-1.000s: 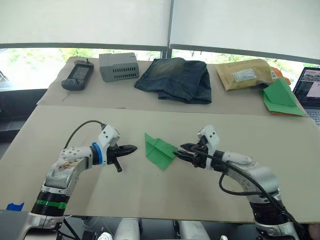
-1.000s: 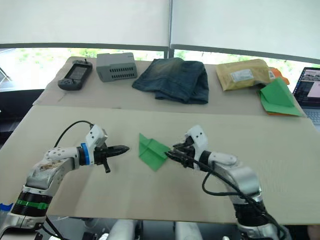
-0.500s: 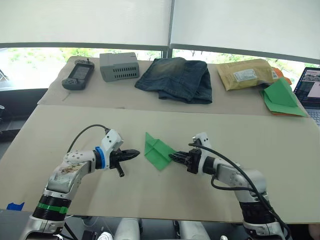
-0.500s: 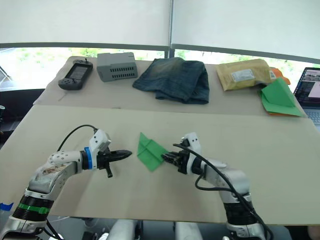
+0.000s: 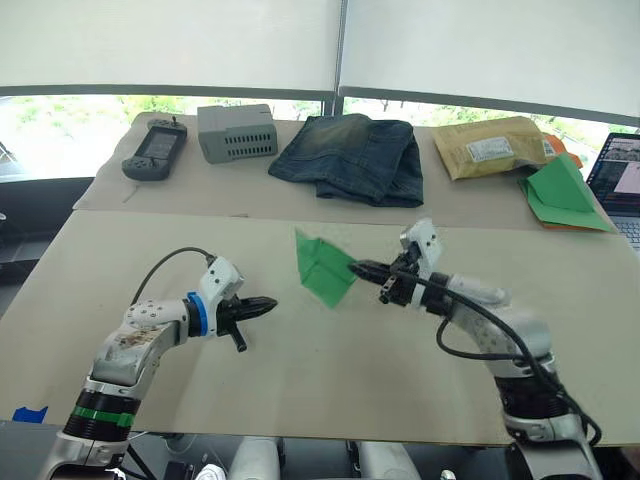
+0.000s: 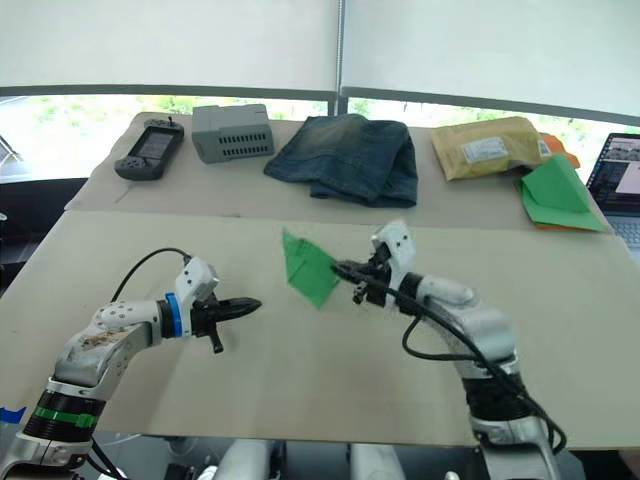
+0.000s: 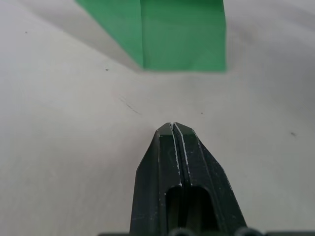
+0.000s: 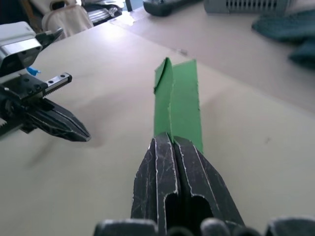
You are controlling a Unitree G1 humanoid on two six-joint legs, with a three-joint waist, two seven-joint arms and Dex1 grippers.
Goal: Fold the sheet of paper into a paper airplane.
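Folding looks nearly done: right gripper point(image 5: 362, 268) jaws pinch the paper airplane point(image 5: 322, 268) clear of the surface point(image 5: 300, 390), while left gripper point(image 5: 268, 303) jaws sit closed, empty, short of it.

You are looking at one paper airplane point(image 5: 322, 268), one green paper stack point(image 5: 562, 195), one pair of jeans point(image 5: 355, 157), one grey box point(image 5: 237, 132), one handheld controller point(image 5: 155, 149), one padded envelope point(image 5: 492, 147), one laptop point(image 5: 617, 180), and two grippers: left gripper point(image 5: 270, 303) and right gripper point(image 5: 357, 268).
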